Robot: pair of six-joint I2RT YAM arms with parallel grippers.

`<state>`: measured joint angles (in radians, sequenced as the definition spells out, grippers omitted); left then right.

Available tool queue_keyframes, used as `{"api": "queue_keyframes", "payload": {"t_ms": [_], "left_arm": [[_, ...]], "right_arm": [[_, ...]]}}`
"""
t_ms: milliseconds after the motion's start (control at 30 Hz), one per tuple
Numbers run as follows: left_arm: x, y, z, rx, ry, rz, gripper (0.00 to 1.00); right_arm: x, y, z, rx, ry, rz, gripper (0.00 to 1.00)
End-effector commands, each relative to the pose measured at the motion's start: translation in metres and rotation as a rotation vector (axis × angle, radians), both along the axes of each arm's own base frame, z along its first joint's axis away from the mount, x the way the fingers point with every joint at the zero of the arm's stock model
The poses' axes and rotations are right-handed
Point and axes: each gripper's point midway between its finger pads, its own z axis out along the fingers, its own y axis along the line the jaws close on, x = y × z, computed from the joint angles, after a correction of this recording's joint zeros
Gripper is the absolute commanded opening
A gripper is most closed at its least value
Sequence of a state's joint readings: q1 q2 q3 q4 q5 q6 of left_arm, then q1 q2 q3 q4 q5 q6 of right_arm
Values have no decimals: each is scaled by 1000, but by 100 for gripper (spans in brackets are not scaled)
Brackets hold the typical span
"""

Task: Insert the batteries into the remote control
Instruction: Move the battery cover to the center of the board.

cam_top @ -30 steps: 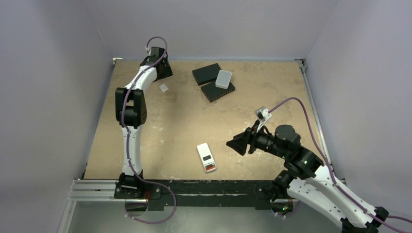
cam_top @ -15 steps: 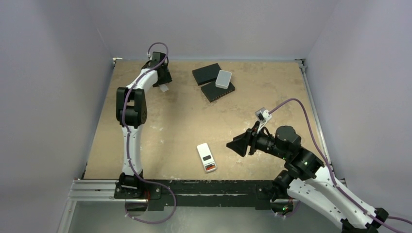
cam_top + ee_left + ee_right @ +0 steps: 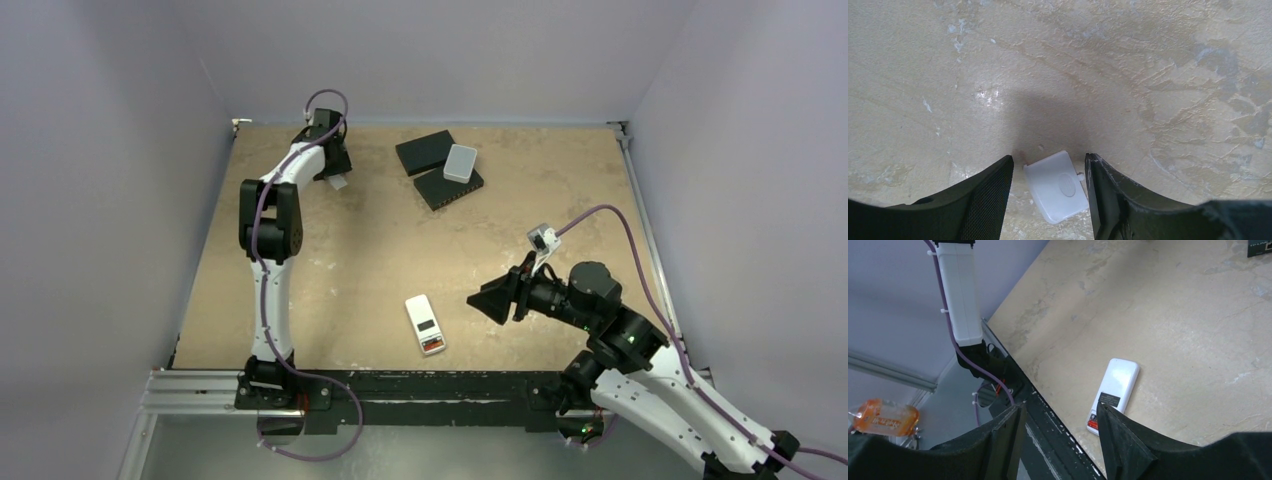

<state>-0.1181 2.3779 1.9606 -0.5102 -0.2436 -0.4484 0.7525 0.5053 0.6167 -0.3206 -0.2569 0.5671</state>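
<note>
Left claw (image 3: 1048, 157): released. Its two black fingers straddle a white battery cover (image 3: 1057, 187) without squeezing it. We judge the straddle to be a set-up for picking the cover off the table (image 3: 1148, 75).
Cover against the claw: it lies flat between the fingers, turned a little. Its small side tab is just beside the right finger, and a narrow gap shows on the left.
Cover make: thin, smooth white plastic with rounded corners and an oval embossed in the middle.
Left finger pads: a fine mesh-like texture, matte black.
Right claw (image 3: 1059, 410): released and grasping nothing. It hangs above the table's near edge, we think waiting its turn.
Remote control (image 3: 1113, 395): just beyond the right claw's right finger, flat on the table and well apart from the left claw. It is a glossy white slab with a dark rectangle midway and red at its near end.
Batteries: we cannot pick them out.
Table surface: tan, rough and mottled, like plaster.
</note>
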Motion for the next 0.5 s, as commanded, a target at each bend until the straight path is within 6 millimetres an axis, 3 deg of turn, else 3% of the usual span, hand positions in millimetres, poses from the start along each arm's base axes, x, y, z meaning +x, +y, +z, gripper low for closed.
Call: {"api": "queue_keyframes", "payload": {"t_ms": [0,333,467], "left_arm": [[11,9,14,44,-40,-3,54],[21,2,6,31,-24,-43,52],[14,1,1,35,-2,-58,48]], "right_arm": [[-3,3,3,30,2,16,62],[-2,5,3,31,4,23,62],[-2,6,3,33,10,27,62]]}}
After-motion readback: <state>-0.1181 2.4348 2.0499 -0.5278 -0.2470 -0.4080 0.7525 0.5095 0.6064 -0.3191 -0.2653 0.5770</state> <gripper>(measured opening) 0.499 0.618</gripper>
